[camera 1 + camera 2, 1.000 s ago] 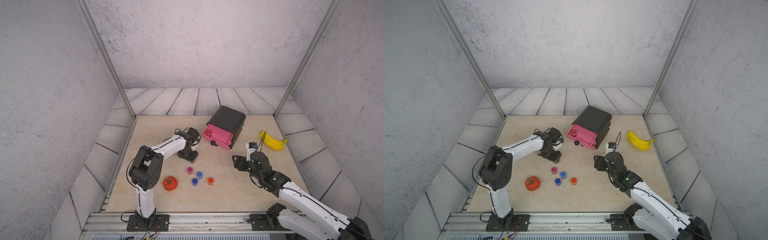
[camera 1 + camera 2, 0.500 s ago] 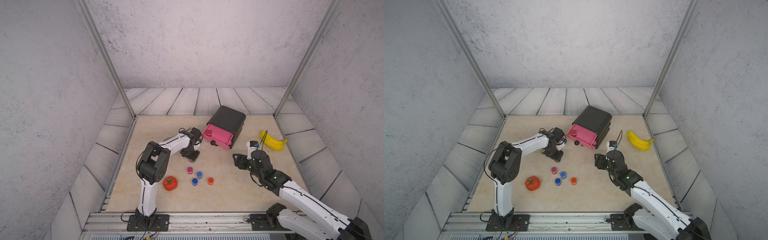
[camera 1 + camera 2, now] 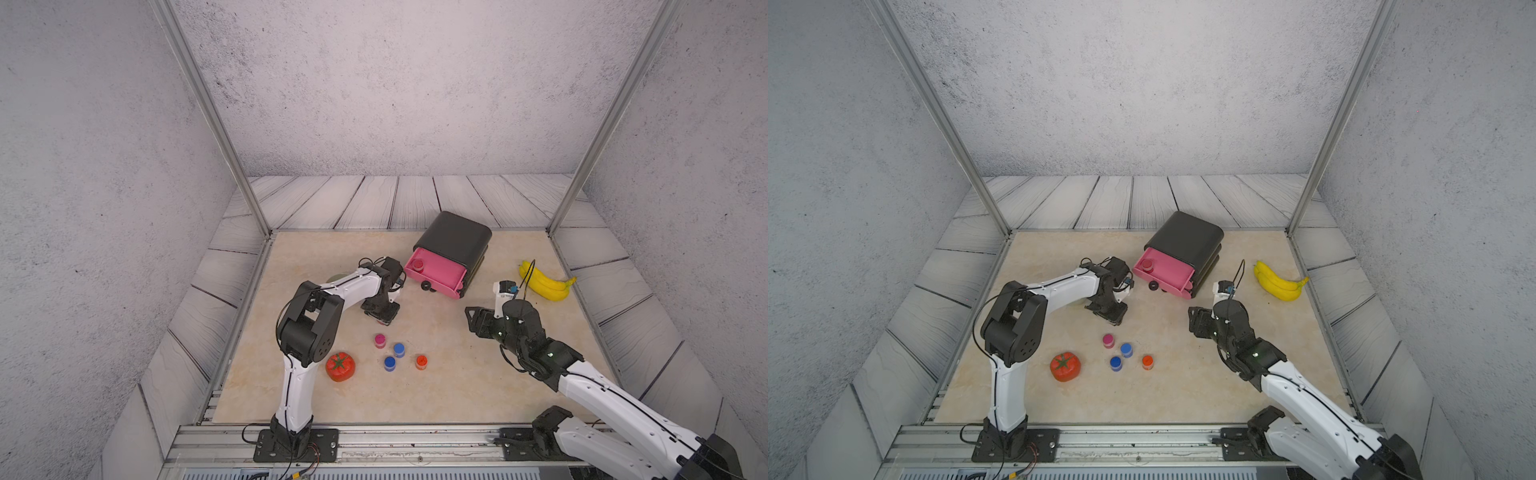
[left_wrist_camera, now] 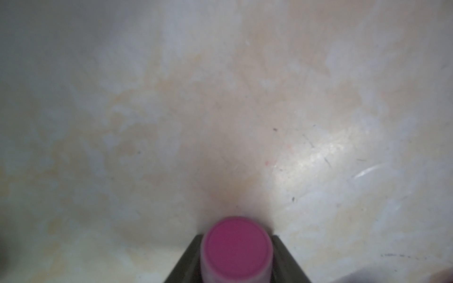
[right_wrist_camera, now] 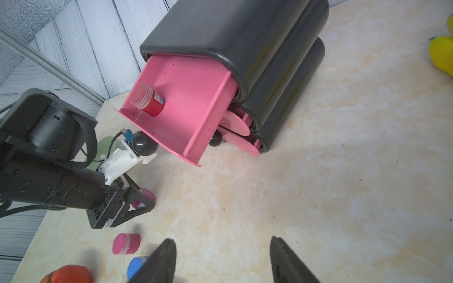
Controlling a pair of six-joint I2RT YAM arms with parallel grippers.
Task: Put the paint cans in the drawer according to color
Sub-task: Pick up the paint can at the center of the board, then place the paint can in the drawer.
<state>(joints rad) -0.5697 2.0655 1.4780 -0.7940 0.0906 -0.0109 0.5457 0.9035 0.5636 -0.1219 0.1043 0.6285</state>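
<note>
My left gripper (image 3: 380, 314) is down on the table left of the drawer, shut on a magenta paint can (image 4: 236, 250) that stands between its fingers (image 5: 144, 204). The drawer (image 3: 455, 239) is a black cabinet with its top pink tray (image 3: 436, 277) pulled out, and a red paint can (image 5: 147, 99) stands in that tray's corner. On the table nearer the front stand a magenta can (image 3: 380, 340), two blue cans (image 3: 399, 349) (image 3: 390, 363) and an orange-red can (image 3: 421, 361). My right gripper (image 3: 470, 316) hovers open and empty to the right of them.
A red tomato (image 3: 340, 366) lies left of the loose cans. A banana bunch (image 3: 544, 283) lies at the right, near the wall. A pale green bowl (image 5: 105, 144) is mostly hidden behind the left arm. The two lower drawer fronts (image 5: 236, 123) are pushed in.
The left gripper's fingers have closed in on the magenta can, and the left arm's elbow has swung nearer the middle. The right arm has stayed put.
</note>
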